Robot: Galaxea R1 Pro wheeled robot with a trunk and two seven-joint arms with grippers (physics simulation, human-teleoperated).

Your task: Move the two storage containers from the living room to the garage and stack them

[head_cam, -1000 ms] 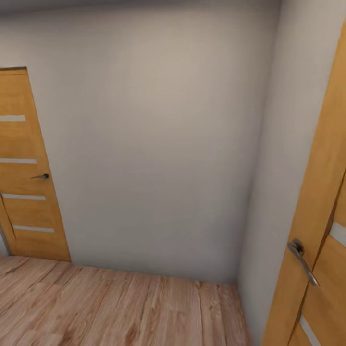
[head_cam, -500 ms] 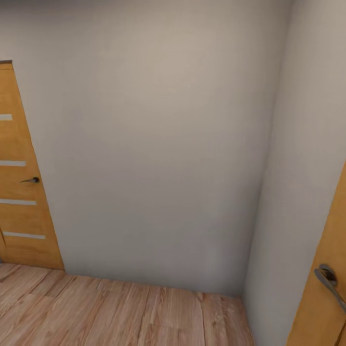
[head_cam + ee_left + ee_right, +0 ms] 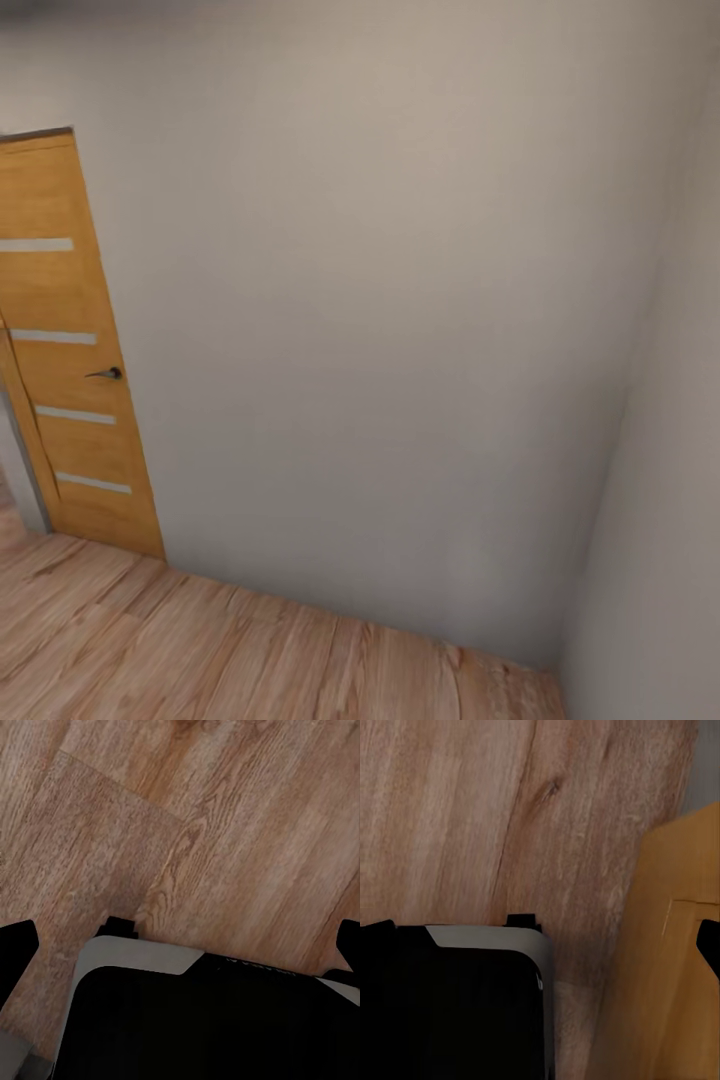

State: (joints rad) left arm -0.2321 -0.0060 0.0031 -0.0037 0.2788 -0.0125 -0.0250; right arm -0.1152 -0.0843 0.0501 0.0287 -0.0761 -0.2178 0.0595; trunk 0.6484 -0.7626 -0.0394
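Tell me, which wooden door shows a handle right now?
The slatted door at the head view's left, with its dark handle. The door in the right wrist view shows only plain panel.

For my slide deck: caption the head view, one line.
Wooden slatted door with dark handle beside a plain grey wall, light plank floor below.

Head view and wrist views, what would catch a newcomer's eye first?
The orange wooden door with pale slats and a dark handle stands out at the head view's left, against a plain grey-white wall. Below runs a light wood plank floor, which both wrist views also show.
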